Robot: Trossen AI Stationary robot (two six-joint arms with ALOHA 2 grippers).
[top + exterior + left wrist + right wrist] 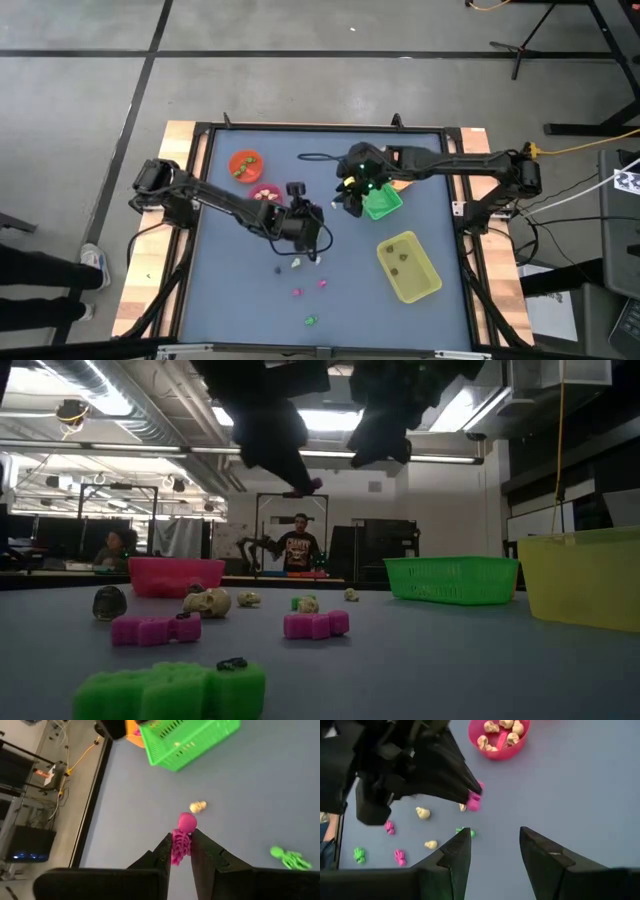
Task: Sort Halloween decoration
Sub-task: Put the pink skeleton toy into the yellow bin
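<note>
Sorting was approx. half done. Left claw (181,851) was closed on a pink skeleton (182,837), held above the surface (440,180). Right claw (495,847) hung open, empty, near the green basket (383,204). Pink cup (498,739) already held skulls; several trinkets (313,623) remained loose.
</note>
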